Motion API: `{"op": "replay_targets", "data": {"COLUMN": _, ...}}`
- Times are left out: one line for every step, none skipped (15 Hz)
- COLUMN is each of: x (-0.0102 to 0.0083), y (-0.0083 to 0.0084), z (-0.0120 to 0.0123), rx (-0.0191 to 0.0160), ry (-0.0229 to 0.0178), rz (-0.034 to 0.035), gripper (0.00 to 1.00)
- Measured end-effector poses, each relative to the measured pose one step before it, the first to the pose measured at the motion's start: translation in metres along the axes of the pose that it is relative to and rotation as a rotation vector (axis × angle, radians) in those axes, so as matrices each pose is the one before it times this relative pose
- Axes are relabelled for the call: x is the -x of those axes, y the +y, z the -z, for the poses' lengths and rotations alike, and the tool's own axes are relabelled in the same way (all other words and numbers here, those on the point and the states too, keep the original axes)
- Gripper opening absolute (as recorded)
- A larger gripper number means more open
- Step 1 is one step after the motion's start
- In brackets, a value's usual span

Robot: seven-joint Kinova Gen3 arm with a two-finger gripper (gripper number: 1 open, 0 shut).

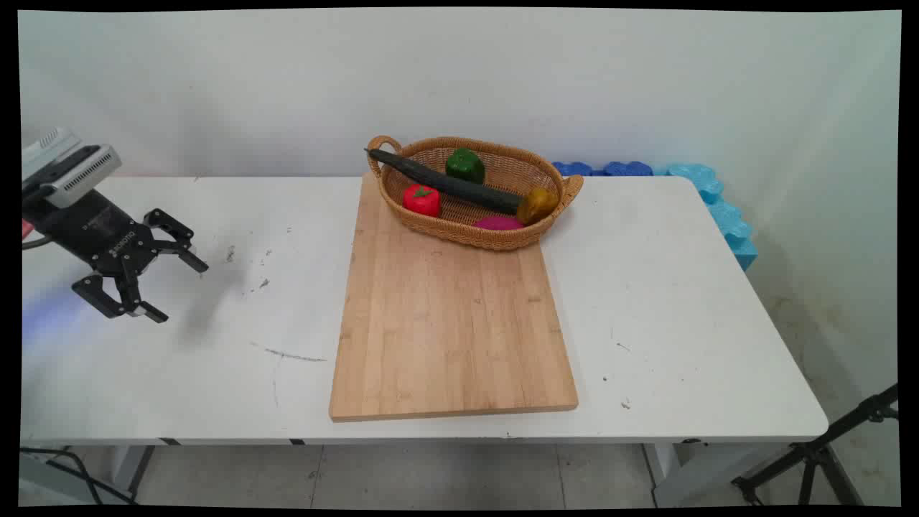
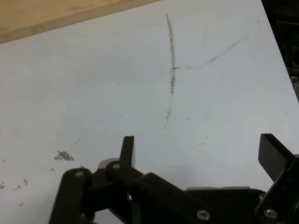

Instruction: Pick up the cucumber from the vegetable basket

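My black gripper (image 1: 178, 291) hangs open over the left part of the white table (image 1: 215, 373), holding nothing. In the hand view the gripper (image 2: 198, 151) looks down on bare scuffed tabletop, with the wooden board's edge (image 2: 56, 16) at the top left. The wooden cutting board (image 1: 452, 316) lies at the table's middle, well to the gripper's right. On the board's far end rests a wicker basket (image 1: 474, 237) holding a long dark cucumber (image 1: 445, 183), a green pepper (image 1: 465, 165), a red pepper (image 1: 421, 199), a yellow-brown piece (image 1: 536, 205) and a pink piece (image 1: 497, 223).
Blue foam pieces (image 1: 711, 201) lie along the table's far right edge by the wall. A black tripod (image 1: 826, 452) stands on the floor at the lower right. Dark scuff marks (image 1: 287, 354) streak the tabletop left of the board.
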Motion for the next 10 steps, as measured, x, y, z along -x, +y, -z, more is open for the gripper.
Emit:
{"op": "replay_targets", "data": {"x": -0.00088, "y": -0.00032, "z": -0.00038, "rx": -0.00125, "ry": -0.0017, "rz": 0.00211, "gripper": 1.0}}
{"op": "replay_targets", "data": {"x": -0.00177, "y": -0.00078, "z": -0.00062, "rx": -0.00244, "ry": -0.00351, "rz": 0.00507, "gripper": 1.0}}
{"op": "replay_targets", "data": {"x": -0.00173, "y": -0.00093, "z": -0.0006, "rx": -0.00219, "ry": -0.00303, "rz": 0.00395, "gripper": 1.0}}
{"op": "replay_targets", "data": {"x": -0.00296, "y": -0.00159, "z": -0.00089, "rx": -0.00283, "ry": -0.00459, "rz": 0.00518, "gripper": 1.0}}
{"op": "replay_targets", "data": {"x": -0.00401, "y": -0.00265, "z": -0.00135, "rx": -0.00671, "ry": -0.0044, "rz": 0.00788, "gripper": 1.0}}
{"op": "replay_targets", "data": {"x": -0.00456, "y": -0.0032, "z": -0.0014, "rx": -0.00751, "ry": -0.00349, "rz": 0.00648, "gripper": 1.0}}
{"op": "replay_targets", "data": {"x": -0.00674, "y": -0.00484, "z": -0.002, "rx": -0.01237, "ry": -0.00277, "rz": 0.0079, "gripper": 1.0}}
{"op": "replay_targets", "data": {"x": -0.00787, "y": -0.00574, "z": -0.00257, "rx": -0.01395, "ry": -0.00298, "rz": 0.00772, "gripper": 1.0}}
{"op": "replay_targets", "data": {"x": -0.00819, "y": -0.00618, "z": -0.00279, "rx": -0.01345, "ry": -0.00237, "rz": 0.00589, "gripper": 1.0}}
{"op": "replay_targets", "data": {"x": -0.007, "y": -0.00484, "z": -0.00228, "rx": -0.01317, "ry": -0.00207, "rz": 0.00532, "gripper": 1.0}}
